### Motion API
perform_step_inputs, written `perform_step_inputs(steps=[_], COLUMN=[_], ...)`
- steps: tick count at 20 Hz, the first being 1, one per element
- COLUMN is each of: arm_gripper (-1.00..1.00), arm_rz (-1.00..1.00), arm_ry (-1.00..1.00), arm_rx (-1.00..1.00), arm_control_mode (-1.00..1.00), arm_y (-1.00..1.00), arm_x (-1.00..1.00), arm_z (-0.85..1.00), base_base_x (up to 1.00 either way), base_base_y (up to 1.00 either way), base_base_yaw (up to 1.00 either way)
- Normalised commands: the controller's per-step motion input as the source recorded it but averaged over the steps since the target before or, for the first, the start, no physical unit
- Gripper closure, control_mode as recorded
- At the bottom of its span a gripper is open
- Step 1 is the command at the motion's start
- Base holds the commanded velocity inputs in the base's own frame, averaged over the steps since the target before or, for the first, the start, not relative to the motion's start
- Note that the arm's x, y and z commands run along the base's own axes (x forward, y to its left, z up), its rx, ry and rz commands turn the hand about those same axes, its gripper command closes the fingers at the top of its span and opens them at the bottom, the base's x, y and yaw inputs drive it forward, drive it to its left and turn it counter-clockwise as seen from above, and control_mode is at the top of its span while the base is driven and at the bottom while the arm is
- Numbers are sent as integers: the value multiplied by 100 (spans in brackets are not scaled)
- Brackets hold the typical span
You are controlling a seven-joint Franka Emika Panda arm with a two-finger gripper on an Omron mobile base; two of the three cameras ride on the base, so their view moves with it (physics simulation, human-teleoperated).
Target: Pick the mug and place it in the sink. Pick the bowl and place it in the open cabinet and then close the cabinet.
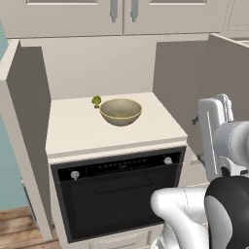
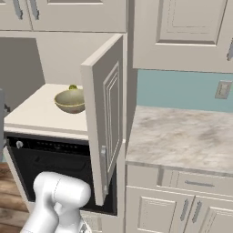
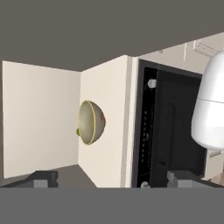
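The olive-tan bowl [image 1: 120, 112] [image 2: 70, 101] stands upright on the floor of the open cabinet [image 1: 73, 129] above the black oven. Both cabinet doors are swung out; the right door [image 1: 224, 82] [image 2: 107, 113] stands edge-on toward me. My gripper [image 1: 197, 139] hangs open in front of that right door, level with the cabinet floor, right of the bowl and apart from it. In the rolled hand view the bowl [image 3: 91, 122] lies well beyond my gripper [image 3: 113, 179], with nothing between the fingertips [image 3: 43, 178]. The mug and the sink are out of view.
A tiny green broccoli-like item [image 1: 96, 101] sits behind the bowl on its left. The black oven [image 1: 119, 192] [image 3: 170, 131] fills the space under the cabinet. Short cream cabinets with metal handles [image 1: 121, 14] hang above. A marble counter [image 2: 182, 136] runs right of the open door.
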Motion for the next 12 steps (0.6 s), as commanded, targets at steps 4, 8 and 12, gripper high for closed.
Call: perform_step_inputs(steps=[4,8,12], arm_gripper=[-100,-100,-100], arm_rz=[0,0,0], arm_ry=[0,0,0], arm_rx=[0,0,0], arm_control_mode=[100,100,100], arm_y=[0,0,0], arm_x=[0,0,0], arm_z=[0,0,0], base_base_x=[-25,-15,0], base_base_y=[0,-9,3], base_base_yaw=[0,0,0])
